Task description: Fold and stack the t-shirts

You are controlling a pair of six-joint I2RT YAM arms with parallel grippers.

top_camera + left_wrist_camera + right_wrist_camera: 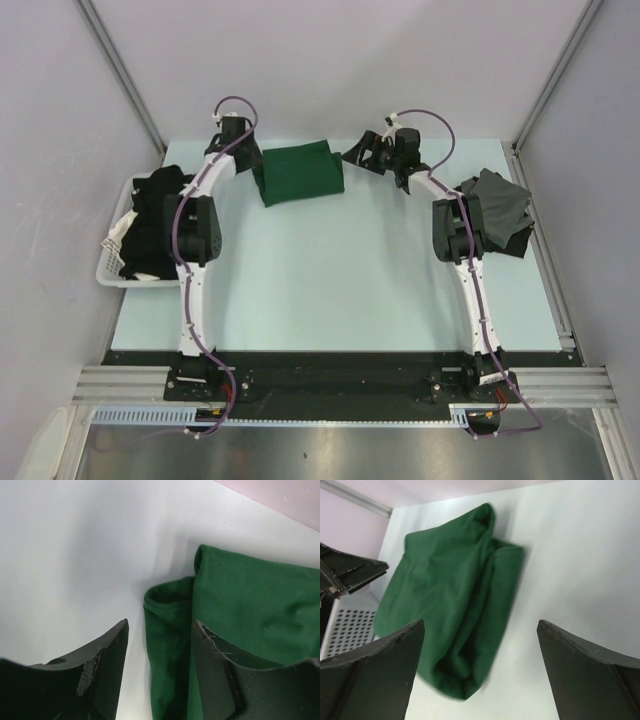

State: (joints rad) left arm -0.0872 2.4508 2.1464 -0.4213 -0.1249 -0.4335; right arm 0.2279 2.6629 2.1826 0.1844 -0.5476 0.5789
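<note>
Soft, rumpled, squarish green t-shirt (301, 173)

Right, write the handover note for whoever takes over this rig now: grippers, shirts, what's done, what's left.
Left gripper: fingers apart, holding nothing, at the left edge of the dark green cotton t-shirt.
Right gripper: wide open, empty, just right of that shirt.
Green shirt: folded into a rough rectangle, far middle of the pale table.
Folded grey t-shirt: right side of the table, beside the right arm, stacked on a black one.
Black t-shirts: heaped in the white slatted plastic basket on the left.
Done: green and grey shirts folded.
Left: stack the green one, then fold and stack the ones in the basket.
</note>
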